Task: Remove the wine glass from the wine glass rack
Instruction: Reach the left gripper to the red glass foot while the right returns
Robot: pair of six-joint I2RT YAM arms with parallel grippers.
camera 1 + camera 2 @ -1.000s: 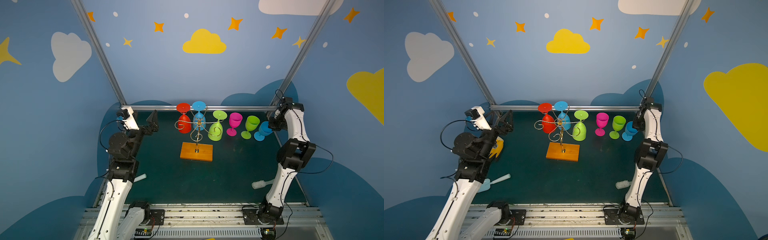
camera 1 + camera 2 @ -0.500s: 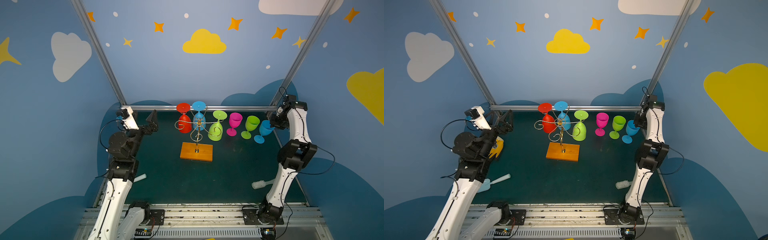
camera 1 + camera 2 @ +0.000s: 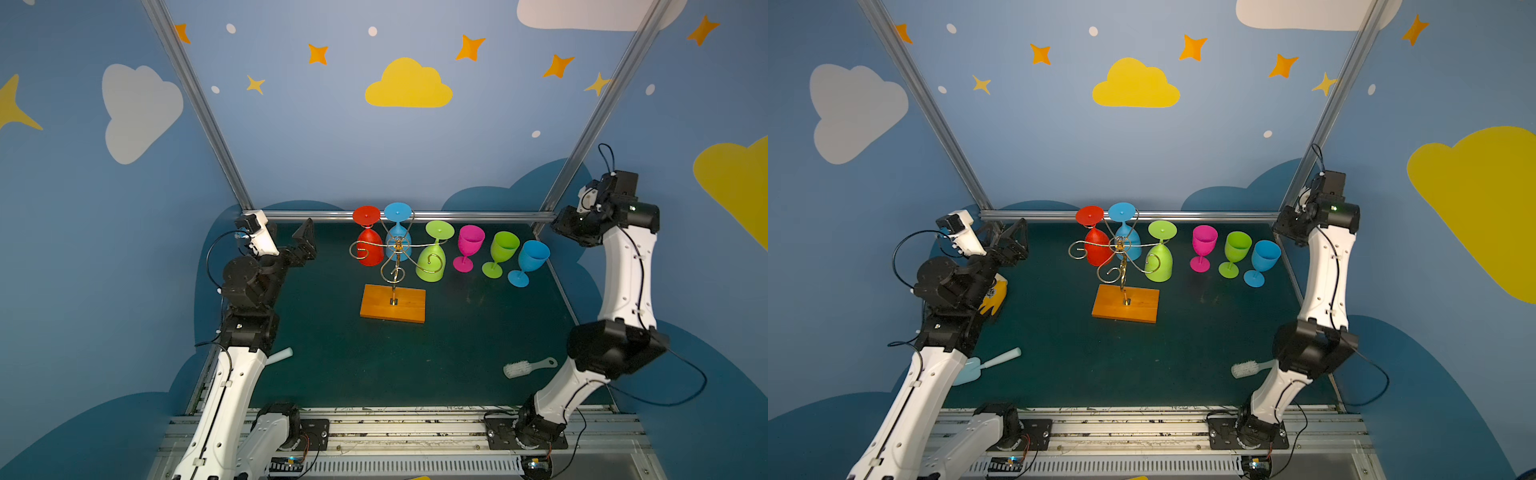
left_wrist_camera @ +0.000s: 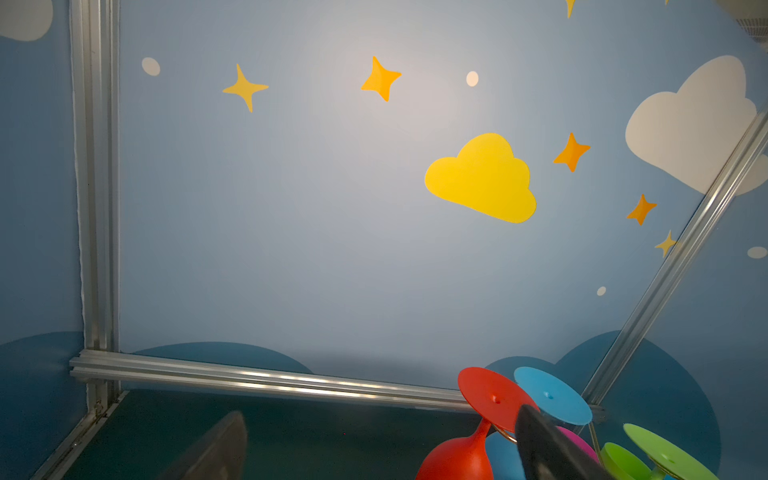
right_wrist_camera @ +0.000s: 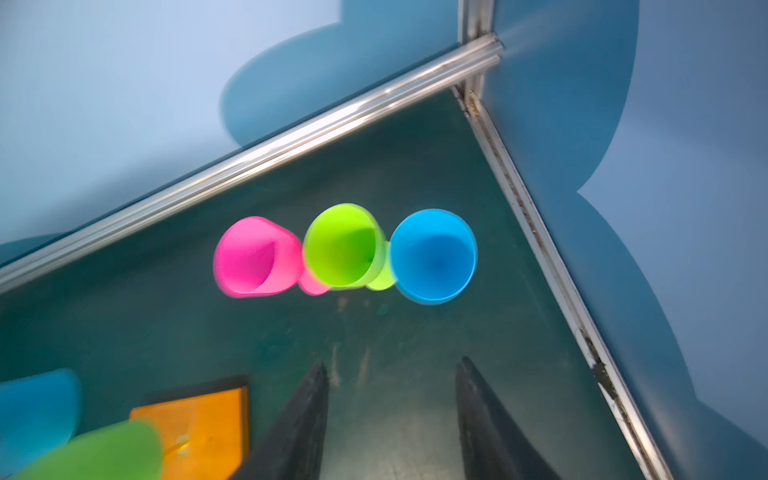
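L hand [image 3: 1006,235] wide, empty | R hand [image 5: 392,362] apart, empty, clear of blue glass [image 5: 432,255] by rail [image 5: 536,232]

Both top views look from high above the front edge, down toward the back wall [image 3: 332,158], sharing nearly the same sight of the whole tabletop [image 3: 374,365]. The left wrist camera sits low, tilted up at that wall, catching the hung red glass [image 4: 490,399]. The right wrist camera looks steeply down, high over the upright glasses [image 5: 253,257], somewhat blurred
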